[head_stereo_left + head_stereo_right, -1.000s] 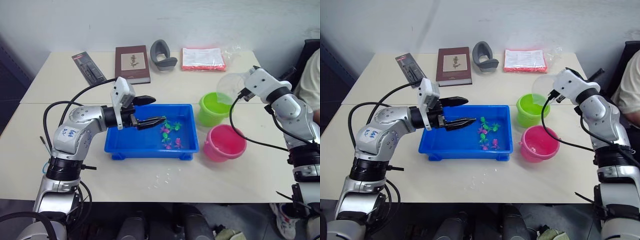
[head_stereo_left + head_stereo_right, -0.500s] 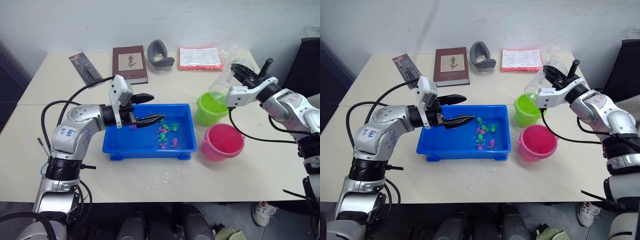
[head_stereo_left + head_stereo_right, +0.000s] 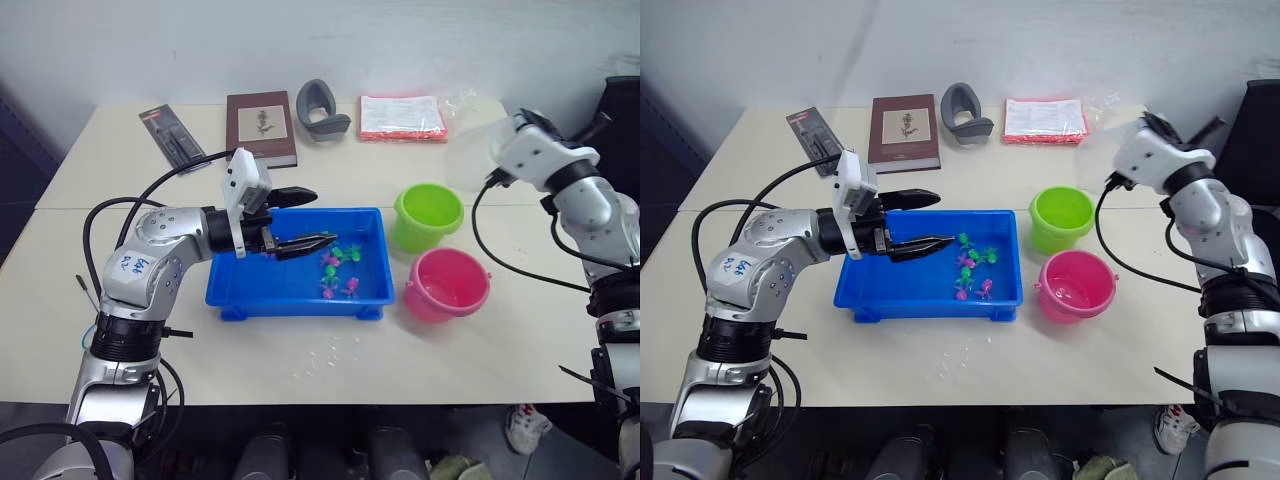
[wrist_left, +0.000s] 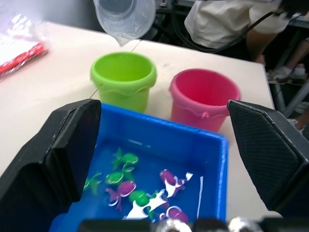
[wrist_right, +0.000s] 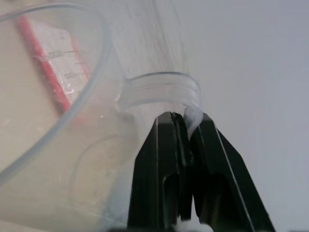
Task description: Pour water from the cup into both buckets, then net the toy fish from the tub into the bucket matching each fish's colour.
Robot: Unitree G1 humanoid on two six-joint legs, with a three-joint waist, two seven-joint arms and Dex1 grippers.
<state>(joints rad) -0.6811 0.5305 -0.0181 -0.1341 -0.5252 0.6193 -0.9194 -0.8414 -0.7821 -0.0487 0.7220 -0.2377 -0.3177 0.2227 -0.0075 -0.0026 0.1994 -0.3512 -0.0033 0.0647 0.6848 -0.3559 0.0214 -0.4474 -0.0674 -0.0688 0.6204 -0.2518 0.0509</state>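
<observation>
A bright-blue tub (image 3: 300, 291) sits mid-table and holds several green and pink toy fish (image 3: 340, 270) in shallow water. My left gripper (image 3: 322, 217) hovers open over the tub's left half with nothing between its fingers. To the right of the tub stand a lime-green bucket (image 3: 428, 215) and, nearer me, a hot-pink bucket (image 3: 447, 283). My right gripper (image 5: 186, 118) is shut on the handle of the clear cup (image 3: 468, 160). It holds the cup in the air behind and to the right of the green bucket. The left wrist view has the cup (image 4: 124, 17) above the green bucket (image 4: 123, 77).
Along the table's back edge lie a black packet (image 3: 176, 135), a brown book (image 3: 262, 128), a grey curved object (image 3: 322, 108) and a red-edged plastic packet (image 3: 403, 117). Water drops (image 3: 325, 358) spot the table in front of the tub. A person (image 4: 227, 24) sits beyond the right end.
The right arm has shifted the cup from its tilt over the green bucket slightly up and to the right. The left gripper has stayed open over the tub.
</observation>
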